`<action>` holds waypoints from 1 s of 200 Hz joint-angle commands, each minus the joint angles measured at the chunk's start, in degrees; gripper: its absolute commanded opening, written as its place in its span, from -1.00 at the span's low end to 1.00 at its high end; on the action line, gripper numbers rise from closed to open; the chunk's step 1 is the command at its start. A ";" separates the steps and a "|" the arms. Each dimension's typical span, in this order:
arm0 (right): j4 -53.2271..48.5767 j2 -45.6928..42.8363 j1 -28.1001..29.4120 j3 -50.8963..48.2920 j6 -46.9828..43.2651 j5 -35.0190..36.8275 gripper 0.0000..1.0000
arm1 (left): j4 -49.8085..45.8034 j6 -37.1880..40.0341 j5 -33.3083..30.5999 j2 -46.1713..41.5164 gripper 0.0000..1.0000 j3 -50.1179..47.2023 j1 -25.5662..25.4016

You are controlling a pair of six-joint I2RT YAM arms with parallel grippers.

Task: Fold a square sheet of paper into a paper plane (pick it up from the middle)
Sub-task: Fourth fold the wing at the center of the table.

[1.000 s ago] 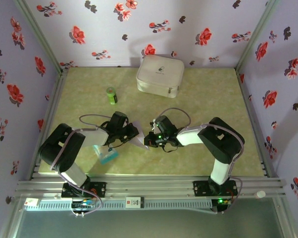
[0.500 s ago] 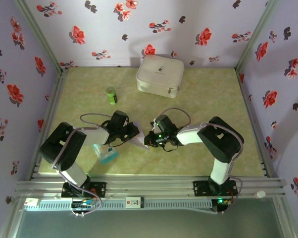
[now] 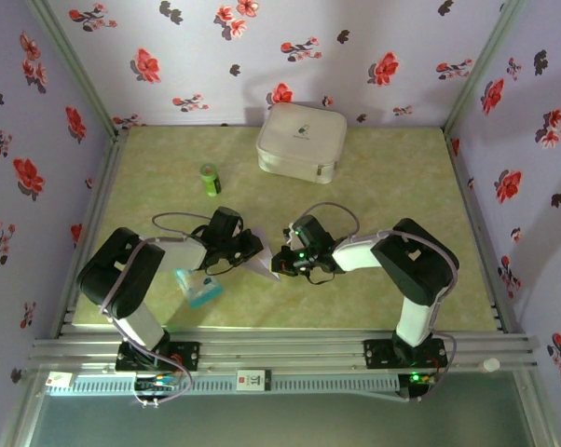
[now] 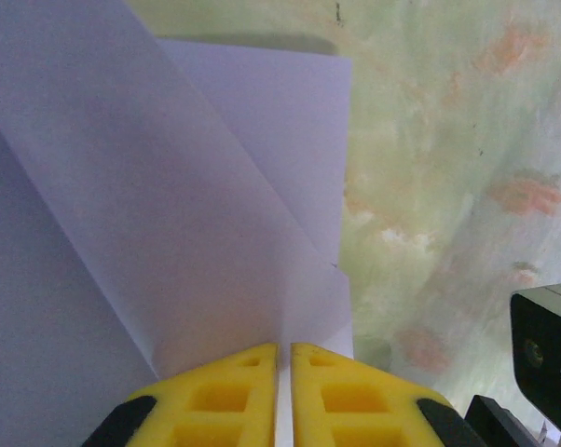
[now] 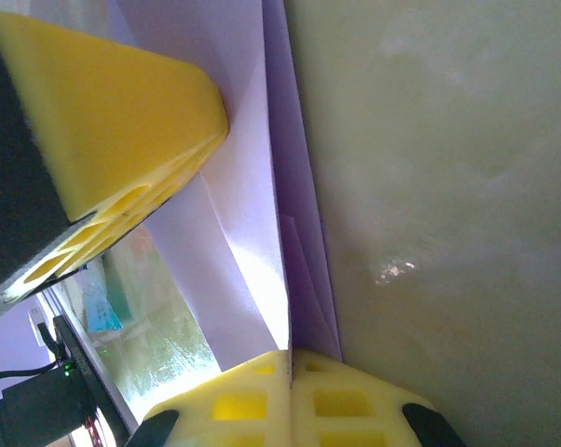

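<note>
**Thin pale lavender sheet of paper (image 3: 260, 267) pinched by the right gripper**

From above, the partly folded sheet sits low over the mottled green tabletop (image 3: 383, 214), near its front middle. The left gripper (image 3: 251, 253) and right gripper (image 3: 279, 264) meet at it from opposite sides. A blue-and-white plastic packet (image 3: 198, 289) lies beside the left arm. A small green bottle (image 3: 211, 179) and a white zipped fabric case (image 3: 301, 142) stand farther back, well apart from the paper.

At the left wrist, the left gripper (image 4: 283, 391) is resting on the sheet (image 4: 169, 233); paper shows through the thin slit between its yellow fingertips (image 4: 225, 396). Overlapping layers and a diagonal crease show.

At the right wrist, the right gripper (image 5: 290, 391) has its yellow fingertips (image 5: 234, 405) pressed together on the sheet's (image 5: 253, 251) folded edge. The left gripper's yellow finger (image 5: 113, 121) touches the paper higher up.
</note>
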 commanded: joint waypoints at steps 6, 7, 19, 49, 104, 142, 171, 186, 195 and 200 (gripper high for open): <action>-5.51 3.93 0.41 -0.77 0.20 2.64 -0.98 | -1.11 1.74 0.16 1.38 -0.77 1.21 0.40; -5.47 3.93 0.42 -0.80 0.20 2.67 -0.98 | -1.12 1.75 0.12 1.37 -0.77 1.20 0.42; -5.59 3.96 0.37 -0.82 0.20 2.67 -0.98 | -1.30 1.62 0.10 1.58 -0.77 1.21 0.53; -5.77 3.84 0.17 -0.64 0.17 2.70 -0.97 | -1.96 1.48 -0.33 1.73 -0.79 0.94 0.53; -5.75 4.02 0.07 -0.46 0.29 2.62 -0.95 | -2.48 1.75 -0.29 2.66 -0.81 1.20 0.71; -5.42 2.98 0.04 -0.30 0.81 1.92 -0.90 | -3.49 2.10 -0.34 3.29 -0.82 1.23 0.65; -5.87 0.94 0.06 -0.51 0.82 1.71 -0.83 | -3.50 2.26 -0.28 3.11 -0.83 0.59 0.79; -6.04 -0.21 0.07 -0.88 0.72 1.53 -0.80 | -3.39 2.28 -0.38 3.02 -0.84 0.32 0.80; -6.42 -0.81 0.07 -1.11 0.62 1.56 -0.79 | -3.45 2.25 -0.40 3.02 -0.84 0.30 0.78; -6.55 -1.14 0.07 -1.29 0.67 1.64 -0.78 | -3.41 2.28 -0.38 3.02 -0.84 0.30 0.80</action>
